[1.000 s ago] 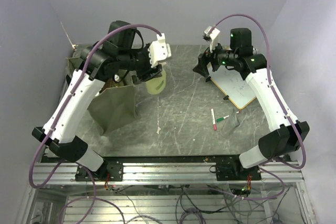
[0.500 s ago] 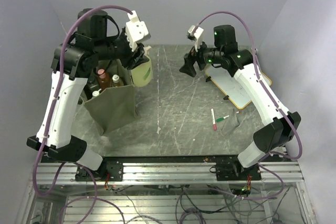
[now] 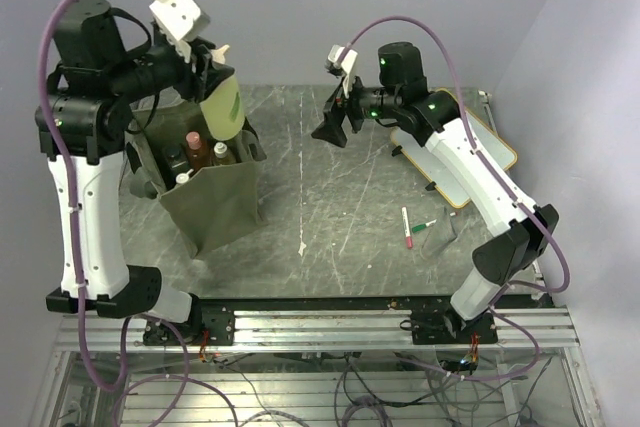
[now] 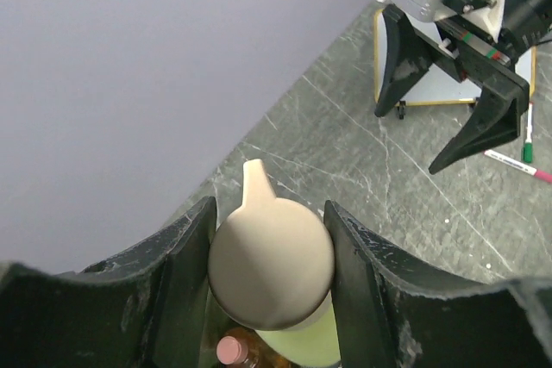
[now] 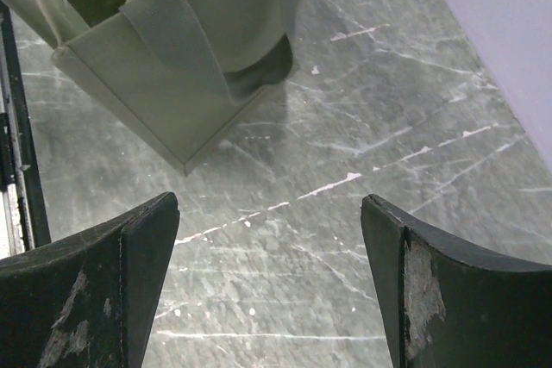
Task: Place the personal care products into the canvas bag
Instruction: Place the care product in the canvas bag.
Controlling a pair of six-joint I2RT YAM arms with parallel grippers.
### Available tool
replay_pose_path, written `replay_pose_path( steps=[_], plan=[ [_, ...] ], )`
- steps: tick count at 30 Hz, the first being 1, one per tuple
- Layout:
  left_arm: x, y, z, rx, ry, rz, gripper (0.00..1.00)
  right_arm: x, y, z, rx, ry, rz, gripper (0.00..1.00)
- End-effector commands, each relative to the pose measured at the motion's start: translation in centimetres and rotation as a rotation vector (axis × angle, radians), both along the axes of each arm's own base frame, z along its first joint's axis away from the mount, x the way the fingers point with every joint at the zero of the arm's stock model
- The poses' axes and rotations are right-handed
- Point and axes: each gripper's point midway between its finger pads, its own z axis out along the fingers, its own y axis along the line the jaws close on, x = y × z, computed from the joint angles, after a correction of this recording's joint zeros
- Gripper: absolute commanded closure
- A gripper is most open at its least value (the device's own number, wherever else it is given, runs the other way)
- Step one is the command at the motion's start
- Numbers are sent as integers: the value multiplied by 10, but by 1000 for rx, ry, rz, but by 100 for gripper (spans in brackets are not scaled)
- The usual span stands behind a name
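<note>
Since half a second ago the left arm has risen and swung left. The pale yellow-green bottle (image 3: 223,107), which then hung beside the right wall of the canvas bag (image 3: 215,209), now hangs over the bag's open mouth, above the bottles inside (image 3: 197,148). The right arm has reached further toward the centre.

The bottle's long axis is near vertical, beige cap (image 4: 272,273) up, base toward the opening.

The left arm is raised high, its forearm roughly level, and the left gripper (image 4: 269,215) points nearly level with its fingers pinching the bottle at the cap. The right arm stretches across the far half of the table. The right gripper (image 3: 330,125) is angled toward the bag, its fingers spread wide and holding nothing.
</note>
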Motion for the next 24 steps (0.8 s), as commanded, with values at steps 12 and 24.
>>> replay_pose_path(
  steps=[12,24],
  plan=[
    [-7,72,25,-49,-116,260,93,-42,90,45,119,-56,196,13],
    [-10,107,-18,-30,-17,433,93,-94,167,33,82,-114,378,26]
  ],
)
